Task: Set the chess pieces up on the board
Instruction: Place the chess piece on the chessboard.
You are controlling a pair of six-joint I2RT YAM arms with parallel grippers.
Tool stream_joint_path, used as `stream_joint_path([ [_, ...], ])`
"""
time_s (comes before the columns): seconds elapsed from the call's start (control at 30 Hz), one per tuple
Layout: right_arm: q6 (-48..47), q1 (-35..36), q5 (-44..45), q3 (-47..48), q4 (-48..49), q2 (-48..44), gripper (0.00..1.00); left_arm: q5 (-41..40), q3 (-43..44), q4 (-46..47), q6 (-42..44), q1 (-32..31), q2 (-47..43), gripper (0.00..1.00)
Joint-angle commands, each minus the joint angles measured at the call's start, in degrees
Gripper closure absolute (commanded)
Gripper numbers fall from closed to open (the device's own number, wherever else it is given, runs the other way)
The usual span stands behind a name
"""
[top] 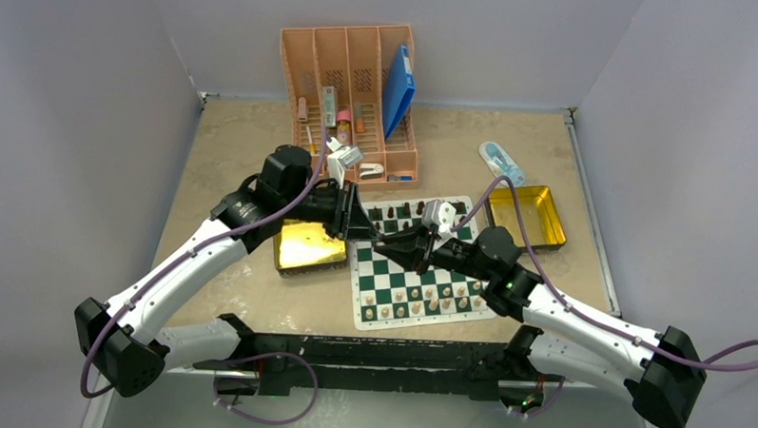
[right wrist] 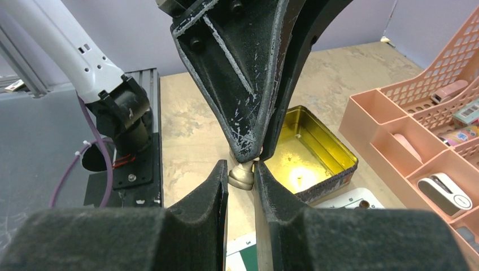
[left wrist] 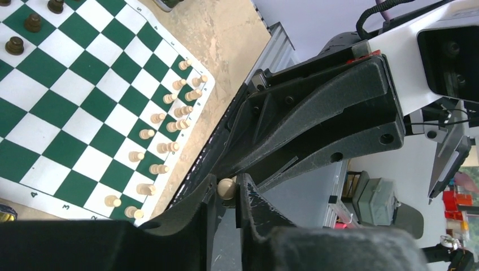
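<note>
Above the board's left side [top: 360, 318], my left gripper [top: 376, 235] and right gripper [top: 408, 247] meet tip to tip. One pale chess piece [left wrist: 226, 187] hangs between them. In the left wrist view, my left gripper [left wrist: 227, 195] is shut on its round head. In the right wrist view, my right gripper [right wrist: 242, 178] is shut on its flared base [right wrist: 243, 176], with the left fingers [right wrist: 248, 84] coming down from above. Pale pieces [top: 429, 297] fill the board's near rows and dark pieces [top: 404, 212] the far row.
An open gold tin [top: 307, 247] lies left of the board, and another [top: 525, 217] lies at its far right. A pink organiser [top: 355, 99] with pens and bottles stands at the back. A small blue-and-white item [top: 501, 161] lies beside it.
</note>
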Motion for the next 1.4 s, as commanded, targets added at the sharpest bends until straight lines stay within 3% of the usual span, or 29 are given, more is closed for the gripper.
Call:
stream_joint_path([
  [0.0, 0.23, 0.09, -0.36, -0.57, 4.11, -0.38, 0.91, 2.5, -0.89, 3.86, -0.9, -0.37, -0.21, 0.89],
  [0.13, 1.69, 0.04, 2.4, -0.47, 3.44, -0.11, 0.83, 1.09, -1.1, 2.09, -0.1, -0.39, -1.58, 1.0],
  [0.37, 8.74, -0.03, 11.62, 1.31, -5.33, -3.42, 0.31, -6.34, 1.44, -4.74, 4.94, -0.36, -1.16, 1.0],
  [0.5, 15.13, -0.03, 22.21, 5.27, -17.06, -9.07, 0.02, -9.69, 1.47, -5.89, 6.18, -0.43, -1.31, 1.0],
  [0.73, 21.17, -0.01, 27.95, 9.02, -30.15, -19.12, 0.01, -19.19, 1.58, -7.08, 5.72, -3.58, 1.0, 1.0],
  [0.87, 22.7, -0.01, 29.87, 11.65, -34.3, -23.27, 0.01, -28.97, 3.19, -8.65, 4.07, -9.16, 4.44, 1.0],
  [1.13, 24.58, 0.01, 35.54, 14.01, -37.69, -31.31, 0.01, -43.36, 1.11, -7.15, -1.3, -19.65, 10.96, 1.0],
  [1.37, 25.37, 0.01, 39.62, 13.44, -39.44, -36.55, 0.01, -48.73, -0.77, -4.77, -3.56, -24.92, 17.71, 1.0],
])
